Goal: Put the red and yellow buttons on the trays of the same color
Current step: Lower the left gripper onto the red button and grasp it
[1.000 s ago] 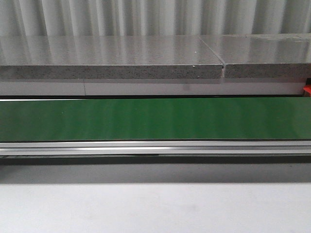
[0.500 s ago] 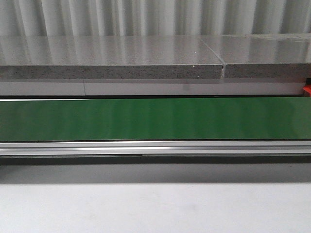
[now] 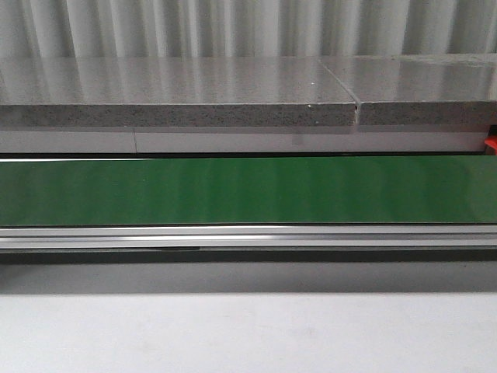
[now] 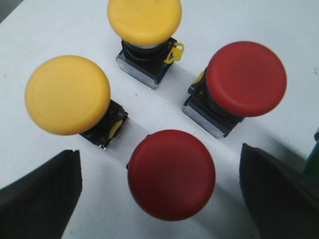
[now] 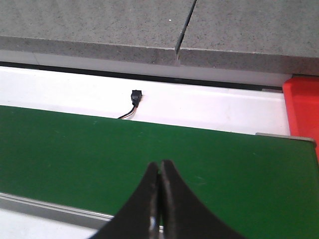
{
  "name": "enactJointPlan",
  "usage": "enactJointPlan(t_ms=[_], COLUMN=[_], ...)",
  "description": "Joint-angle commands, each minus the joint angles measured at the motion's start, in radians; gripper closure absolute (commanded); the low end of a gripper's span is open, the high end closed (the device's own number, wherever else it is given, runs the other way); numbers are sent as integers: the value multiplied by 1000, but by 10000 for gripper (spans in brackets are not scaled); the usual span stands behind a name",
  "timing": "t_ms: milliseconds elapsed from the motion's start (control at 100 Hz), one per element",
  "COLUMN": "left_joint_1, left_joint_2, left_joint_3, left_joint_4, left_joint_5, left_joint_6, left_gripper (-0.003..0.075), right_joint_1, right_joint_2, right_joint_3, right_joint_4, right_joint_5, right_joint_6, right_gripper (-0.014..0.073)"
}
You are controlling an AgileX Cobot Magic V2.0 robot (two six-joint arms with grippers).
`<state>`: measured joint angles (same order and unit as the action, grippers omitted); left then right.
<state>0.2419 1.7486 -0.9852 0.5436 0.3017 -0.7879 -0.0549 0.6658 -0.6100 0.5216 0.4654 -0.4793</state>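
The left wrist view looks down on two red and two yellow mushroom-head buttons standing on a white surface. The nearest red button [image 4: 171,174] lies between the two black fingers of my left gripper [image 4: 160,191], which is open wide with gaps on both sides. The other red button [image 4: 245,78] and the yellow buttons [image 4: 67,94] [image 4: 144,20] stand beyond it. My right gripper [image 5: 160,164] is shut on nothing above the green conveyor belt [image 5: 75,149]. A red tray [image 5: 302,107] edge shows past the belt's end. No yellow tray is in view.
The front view shows the green belt [image 3: 248,190] with its aluminium rail [image 3: 248,235], a grey stone counter [image 3: 178,93] behind, and a sliver of the red tray [image 3: 491,144] at the right edge. A small black connector [image 5: 136,94] with a wire lies behind the belt.
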Motion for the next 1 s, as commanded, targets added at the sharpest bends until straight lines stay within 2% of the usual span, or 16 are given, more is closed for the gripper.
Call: enactJointPlan(t_ms=[0, 90, 330, 470, 660, 990], left_joint_1=[3, 3, 3, 1, -1, -95], left_joint_2=[-42, -42, -42, -59, -139, -366], left_joint_3=[-29, -29, -29, -29, -29, -29], left_joint_4=[0, 0, 0, 0, -13, -1], left_joint_5=[-44, -49, -59, -31, -1, 134], left_joint_6=[-10, -10, -10, -10, -10, -6], left_gripper=[148, 230, 549, 670, 741, 741], right_joint_1=[0, 0, 0, 0, 0, 0], right_joint_2=[-5, -5, -5, -5, -5, -5], right_joint_3=[-23, -23, -23, -23, -23, -23], right_joint_4=[17, 17, 17, 17, 17, 17], right_joint_5=[-58, -58, -58, -58, -58, -58], right_joint_6=[-6, -6, -6, -6, -6, -6], right_gripper=[662, 662, 662, 662, 662, 662])
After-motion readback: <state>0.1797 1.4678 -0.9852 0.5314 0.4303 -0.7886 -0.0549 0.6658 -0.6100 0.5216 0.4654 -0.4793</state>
